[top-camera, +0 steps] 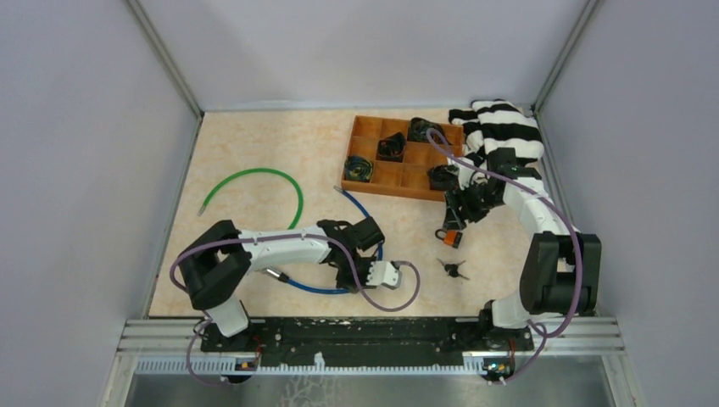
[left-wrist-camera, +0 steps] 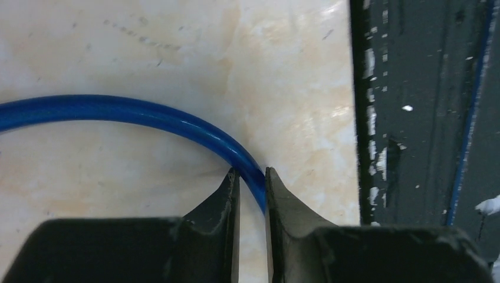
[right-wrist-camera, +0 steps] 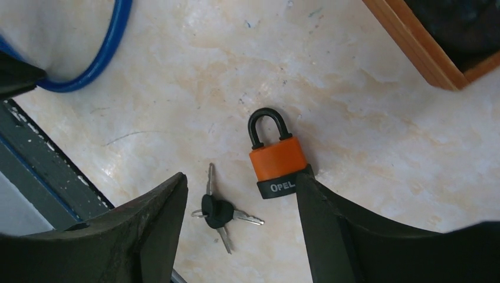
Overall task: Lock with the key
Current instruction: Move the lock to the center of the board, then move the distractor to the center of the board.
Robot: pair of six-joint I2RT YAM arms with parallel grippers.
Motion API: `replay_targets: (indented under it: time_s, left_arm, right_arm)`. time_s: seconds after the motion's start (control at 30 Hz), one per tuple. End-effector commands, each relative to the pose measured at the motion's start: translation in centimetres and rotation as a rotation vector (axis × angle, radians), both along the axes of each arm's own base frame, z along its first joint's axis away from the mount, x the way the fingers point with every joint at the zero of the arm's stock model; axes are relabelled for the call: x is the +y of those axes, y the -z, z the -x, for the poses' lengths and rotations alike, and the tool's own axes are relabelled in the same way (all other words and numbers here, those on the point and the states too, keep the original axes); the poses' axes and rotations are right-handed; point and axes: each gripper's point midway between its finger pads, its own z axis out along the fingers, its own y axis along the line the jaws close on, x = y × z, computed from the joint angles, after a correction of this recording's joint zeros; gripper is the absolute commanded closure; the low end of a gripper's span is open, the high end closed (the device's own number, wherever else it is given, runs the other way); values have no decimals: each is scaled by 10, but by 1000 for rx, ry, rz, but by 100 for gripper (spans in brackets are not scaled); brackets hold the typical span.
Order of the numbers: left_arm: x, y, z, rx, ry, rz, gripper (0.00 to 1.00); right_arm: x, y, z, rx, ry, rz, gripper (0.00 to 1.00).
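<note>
1. Table (top-camera: pixel 246 144): pale marbled top, walled in on three sides.
2. Green cable (top-camera: pixel 270 174): open arc on the left half of the table, its near end reaching the left arm.
3. Left claw (left-wrist-camera: pixel 252 180): low over the near edge, just beside the black rail (left-wrist-camera: pixel 424 118). Fingers (left-wrist-camera: pixel 227 194) pressed nearly together, pinching the blue cable at the tips.
4. Blue cable (left-wrist-camera: pixel 130 112): sweeps in from the left of the left wrist view and curves down into the narrow gap of the left claw. From above it loops around the left wrist.
5. Wooden tray (top-camera: pixel 392 187): divided into compartments, at the far centre. Dark items lie in several cells, too small to identify.
6. Keys (right-wrist-camera: pixel 219 211): small bunch with black heads, flat on the table, nearer the rail than the padlock and just apart from it.
7. Padlock (right-wrist-camera: pixel 277 162): orange body, black base marked OPEL, black shackle with both legs meeting the body. Lies flat between the tray and the keys, no key in it.
8. Right claw (right-wrist-camera: pixel 240 175): spread wide above padlock and keys, holding nothing. Its right finger tip sits at the base of the padlock.
9. Striped cloth (top-camera: pixel 509 127): black and white, heaped in the far right corner beside the tray
</note>
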Motion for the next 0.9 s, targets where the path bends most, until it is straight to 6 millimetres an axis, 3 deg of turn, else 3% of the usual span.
replay_targets:
  time_s: [0.0, 0.17, 0.37, 0.67, 0.87]
  left_arm:
    - [3, 8, 52, 167, 160, -44, 86]
    - [0, 10, 54, 155, 164, -71, 88]
    - [22, 18, 49, 106, 107, -129, 92]
    - [47, 10, 32, 99, -18, -120, 94]
    - [65, 3, 23, 115, -101, -102, 96]
  right_arm:
    - [27, -18, -12, -66, -59, -107, 33]
    - [38, -16, -16, -74, -92, -99, 35]
    - [48, 4, -29, -49, -117, -76, 40]
    - [113, 25, -62, -16, -204, -137, 43]
    - [148, 32, -97, -55, -168, -146, 46]
